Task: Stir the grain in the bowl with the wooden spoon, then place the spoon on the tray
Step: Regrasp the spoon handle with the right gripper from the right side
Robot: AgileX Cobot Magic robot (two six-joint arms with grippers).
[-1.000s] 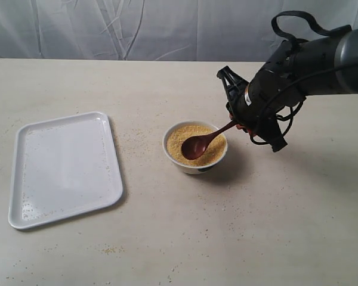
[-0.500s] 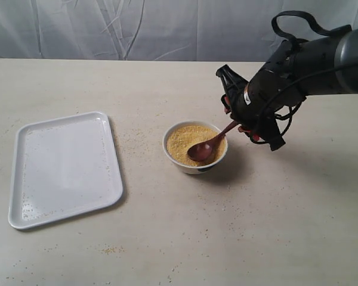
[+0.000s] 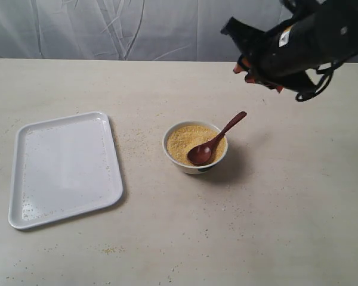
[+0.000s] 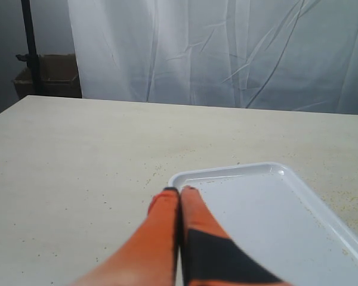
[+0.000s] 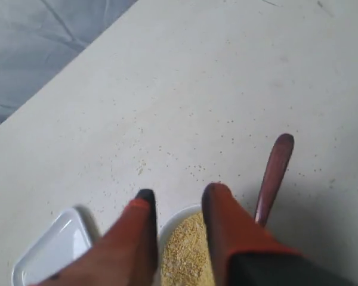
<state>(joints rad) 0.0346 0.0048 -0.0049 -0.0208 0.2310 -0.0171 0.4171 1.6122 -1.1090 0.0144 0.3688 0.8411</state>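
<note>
Pale table, curtain behind. Resting head-down in grain [image 3: 182, 143] inside bowl [image 3: 185, 166]: spoon [image 3: 218, 138], handle slanting over the rim toward right pincer [image 5: 180, 193], hovering above it, parted, empty. Left pincer [image 4: 180, 192] pressing together by tray [image 3: 65, 167], farther off.

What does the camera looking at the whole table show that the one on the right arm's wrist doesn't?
Only the exterior view shows the whole tray, the whole bowl, and the wooden spoon with its head resting in the grain. Only the right wrist view shows the right gripper up close, its orange fingers spread apart, holding nothing. Both show the spoon's handle reaching past the bowl's rim, some grain, and the table.
</note>
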